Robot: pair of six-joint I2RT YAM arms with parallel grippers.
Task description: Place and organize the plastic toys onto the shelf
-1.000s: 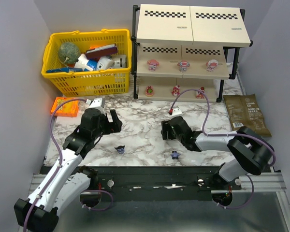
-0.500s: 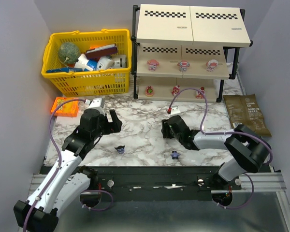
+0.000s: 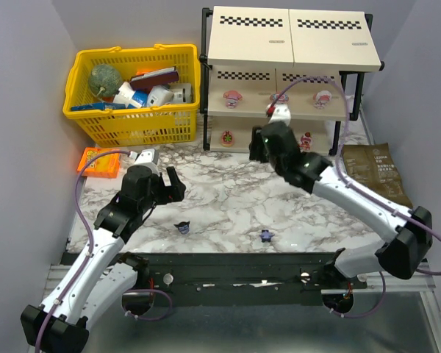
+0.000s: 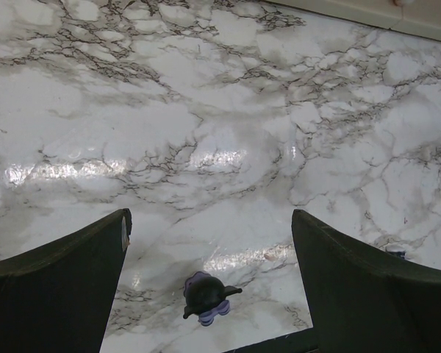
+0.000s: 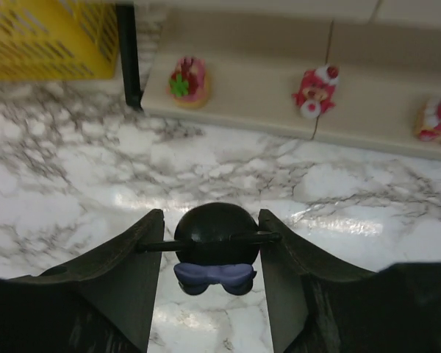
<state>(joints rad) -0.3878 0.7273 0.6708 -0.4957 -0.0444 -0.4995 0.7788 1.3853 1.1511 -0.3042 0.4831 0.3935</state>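
My right gripper (image 5: 212, 218) is shut on a dark purple-black toy (image 5: 214, 237) with a lilac bow, held above the marble in front of the shelf's (image 3: 287, 45) bottom board (image 5: 257, 104). Three red-pink toys (image 5: 190, 79) (image 5: 314, 90) (image 5: 437, 118) stand on that board. Pink-and-white toys (image 3: 231, 98) (image 3: 322, 98) stand on the middle tier. Two more dark toys (image 3: 182, 227) (image 3: 265, 235) lie on the table near the front edge. My left gripper (image 4: 209, 217) hangs open above the left one (image 4: 206, 296), not touching it.
A yellow mesh basket (image 3: 132, 88) full of larger items stands left of the shelf. An orange packet (image 3: 99, 162) lies at the table's left edge. A brown pouch (image 3: 375, 173) lies at the right edge beside the shelf. The black rail (image 3: 228, 268) borders the front.
The right gripper closed on a dark toy at the table's middle, lifted it and swung it back toward the shelf's lower tiers. The left arm has not moved.
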